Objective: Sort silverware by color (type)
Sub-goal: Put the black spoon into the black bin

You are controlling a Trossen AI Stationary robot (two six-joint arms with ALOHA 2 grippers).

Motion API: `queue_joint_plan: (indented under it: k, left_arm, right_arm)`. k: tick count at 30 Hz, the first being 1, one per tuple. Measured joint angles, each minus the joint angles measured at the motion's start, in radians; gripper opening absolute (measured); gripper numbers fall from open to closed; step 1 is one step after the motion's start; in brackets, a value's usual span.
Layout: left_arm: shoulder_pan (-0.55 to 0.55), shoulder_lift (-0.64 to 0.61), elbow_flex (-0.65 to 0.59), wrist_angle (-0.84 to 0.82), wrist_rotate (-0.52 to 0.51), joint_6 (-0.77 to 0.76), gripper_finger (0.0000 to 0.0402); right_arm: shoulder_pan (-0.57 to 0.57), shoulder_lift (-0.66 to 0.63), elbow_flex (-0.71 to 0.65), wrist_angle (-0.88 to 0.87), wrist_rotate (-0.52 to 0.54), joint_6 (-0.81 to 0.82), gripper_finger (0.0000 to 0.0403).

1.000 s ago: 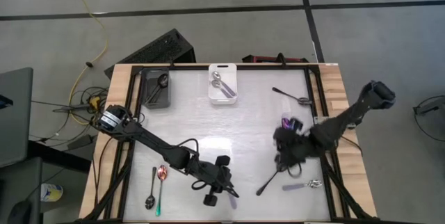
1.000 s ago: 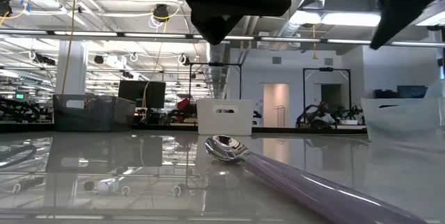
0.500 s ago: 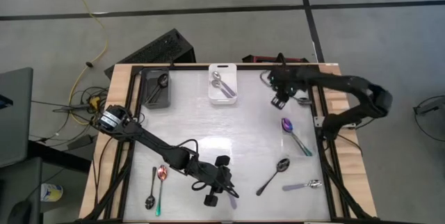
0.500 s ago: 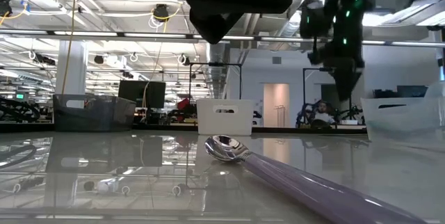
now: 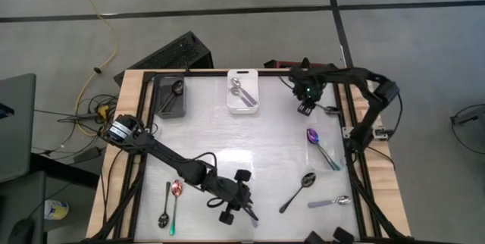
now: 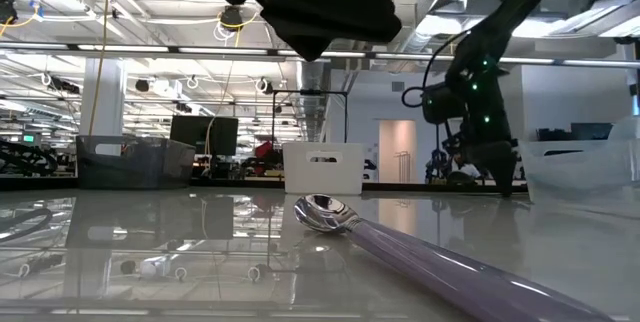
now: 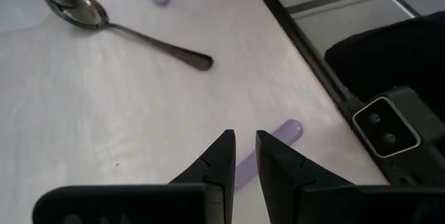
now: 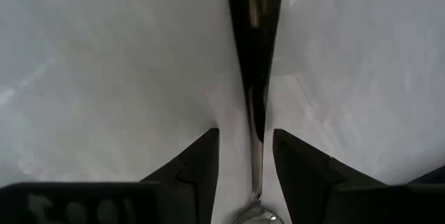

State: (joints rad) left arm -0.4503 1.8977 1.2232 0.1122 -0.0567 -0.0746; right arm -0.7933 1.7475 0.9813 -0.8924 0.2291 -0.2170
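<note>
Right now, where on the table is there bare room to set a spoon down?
The widest bare patch lies mid-table, below the white bin and dark bin, between the left end effector and the rainbow spoon. The right side is crowded: right end effector over a dark spoon, black spoon, silver spoon.

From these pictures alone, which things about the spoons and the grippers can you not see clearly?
- Right gripper, high view: it covers most of the dark spoon below it, so contact cannot be judged.
- Dark bin and white bin, high view: the spoons inside are too small to show fine detail.
- Left gripper, left wrist view: its fingers hide part of the lilac handle under them.
- Low view: the nearest spoon's handle is cut off by the picture's edge.
</note>
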Motion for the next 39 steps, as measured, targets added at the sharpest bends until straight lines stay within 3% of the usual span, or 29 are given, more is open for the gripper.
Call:
queue_joint_plan:
  k: [8, 15, 23, 28, 32, 36, 39]
  left_arm:
    - [0.005, 0.0, 0.0, -0.019, -0.001, 0.0, 0.0042]
    - [0.005, 0.0, 0.0, -0.013, -0.002, -0.024, 0.0042]
    - [0.004, 0.0, 0.0, -0.018, 0.047, -0.055, 0.0042]
    - [-0.002, -0.005, 0.0, -0.033, 0.067, -0.043, 0.0042]
    - [-0.001, -0.015, 0.0, -0.049, 0.006, -0.05, 0.0042]
    - [-0.002, -0.016, 0.0, -0.021, -0.011, -0.052, 0.0042]
    - [-0.002, -0.017, 0.0, 0.018, -0.005, -0.052, 0.0042]
  right_arm:
    - [0.028, 0.061, 0.005, -0.001, 0.01, -0.052, 0.0144]
    - [0.061, 0.029, -0.002, -0.037, -0.047, -0.005, 0.0023]
    - [0.194, -0.159, -0.006, -0.019, -0.095, 0.033, 0.0014]
    - [0.376, -0.362, -0.006, 0.012, -0.079, 0.112, 0.0014]
    - [0.537, -0.498, -0.005, 0.011, -0.074, 0.19, 0.0014]
    - [0.612, -0.558, -0.005, -0.034, 0.048, 0.291, 0.0032]
    - [0.592, -0.553, -0.008, -0.058, 0.101, 0.321, 0.0063]
